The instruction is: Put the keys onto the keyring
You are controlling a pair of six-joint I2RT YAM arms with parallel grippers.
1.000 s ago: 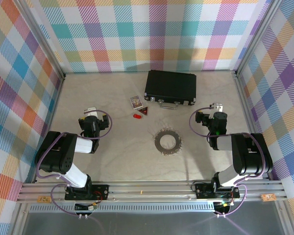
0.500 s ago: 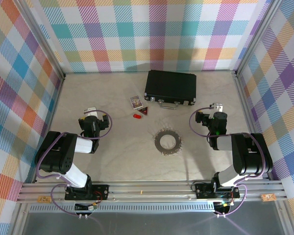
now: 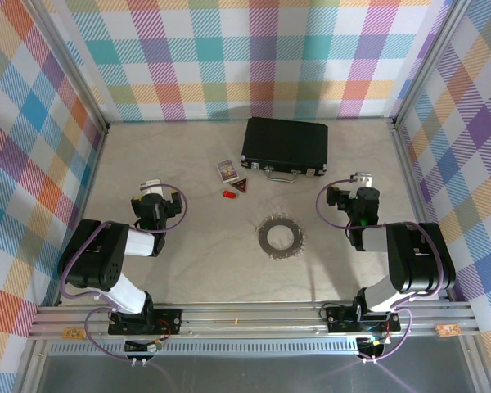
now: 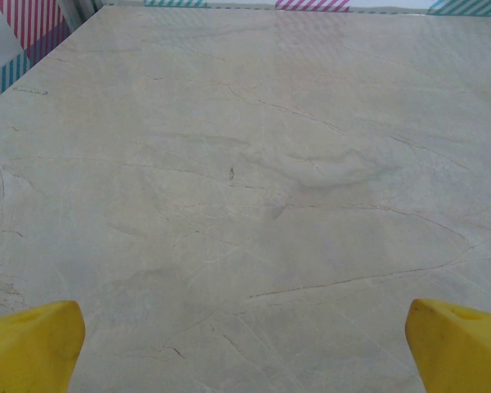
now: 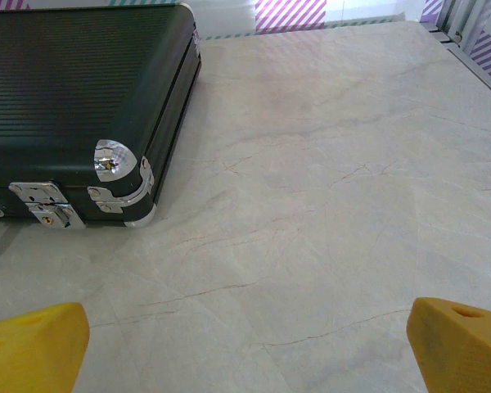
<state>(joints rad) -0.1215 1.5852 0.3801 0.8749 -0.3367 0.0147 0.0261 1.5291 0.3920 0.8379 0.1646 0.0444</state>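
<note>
Left gripper [image 4: 245,352]: spread wide, nothing held, yellow fingertips [image 4: 29,344] flanking bare table [image 4: 245,164]. Right gripper [image 5: 245,352]: same, gaping, empty, aimed past corner of black case [image 5: 74,98]. Well back from work, likely ready pose. Out in middle: keyring [image 3: 279,237] lying flat between arms, reachable by either. Red-headed key [image 3: 228,194] loose, up-left of ring, just beside dark triangular tag [image 3: 241,188], near card [image 3: 226,169]. Not threaded yet; key pickup looks first, left arm closer to it.

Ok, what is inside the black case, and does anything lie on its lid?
The black case lies shut on the table; nothing rests on its ribbed lid. The lid covers the inside, so its contents cannot be seen.
</note>
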